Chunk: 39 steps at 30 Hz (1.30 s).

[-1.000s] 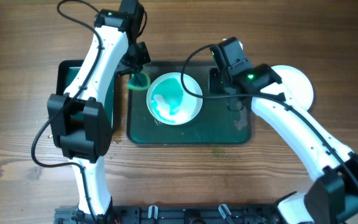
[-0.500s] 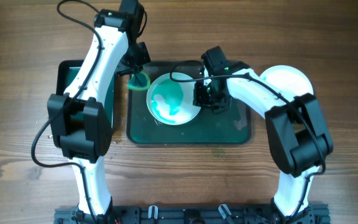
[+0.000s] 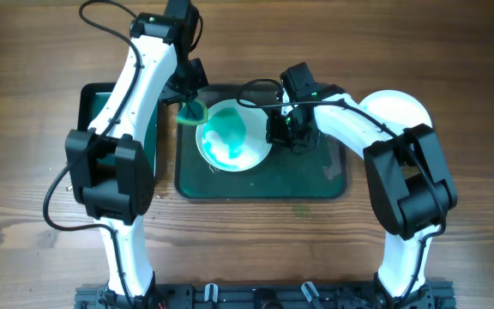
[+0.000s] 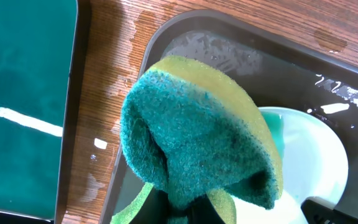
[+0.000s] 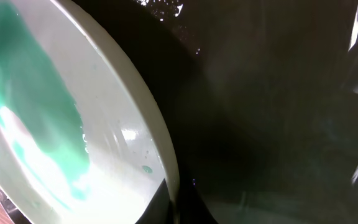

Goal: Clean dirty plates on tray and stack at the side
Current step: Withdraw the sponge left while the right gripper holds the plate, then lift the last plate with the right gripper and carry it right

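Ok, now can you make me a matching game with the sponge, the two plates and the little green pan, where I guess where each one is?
Things:
1. sponge
2. smeared plate
3. plain white plate
4. narrow green pan

Places:
A. on the table, right of the tray
B. in the left gripper
C. left of the tray, partly under the left arm
D. on the tray

Pairs: 1-B, 2-D, 3-A, 4-C
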Motion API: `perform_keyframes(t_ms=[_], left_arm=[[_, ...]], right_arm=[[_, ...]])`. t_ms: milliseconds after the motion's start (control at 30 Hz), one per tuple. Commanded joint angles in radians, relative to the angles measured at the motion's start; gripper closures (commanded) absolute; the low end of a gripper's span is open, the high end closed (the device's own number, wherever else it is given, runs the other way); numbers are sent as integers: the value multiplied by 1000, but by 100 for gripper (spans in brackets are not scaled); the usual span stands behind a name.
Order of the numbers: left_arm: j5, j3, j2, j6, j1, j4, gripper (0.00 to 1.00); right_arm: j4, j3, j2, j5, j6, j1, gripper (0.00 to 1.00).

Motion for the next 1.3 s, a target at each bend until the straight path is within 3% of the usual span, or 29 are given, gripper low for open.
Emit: perform_keyframes(t_ms=[0, 433, 800, 1000, 1267], left_arm=[[12, 13, -24, -9, -4, -7, 96], [12, 13, -24, -10, -4, -6, 96], [12, 13, -24, -10, -4, -3, 96], [12, 13, -24, -10, -4, -3, 96], [12, 13, -24, -10, -4, -3, 96]], right_arm=[[-27, -1, -80, 129, -25, 1, 96], [-200, -1, -439, 1009, -158, 104, 96], [-278, -1, -502, 1668, -219, 330, 96], [-275, -1, -502, 1909, -238, 429, 96], [-260, -1, -502, 1907, -282, 453, 96]])
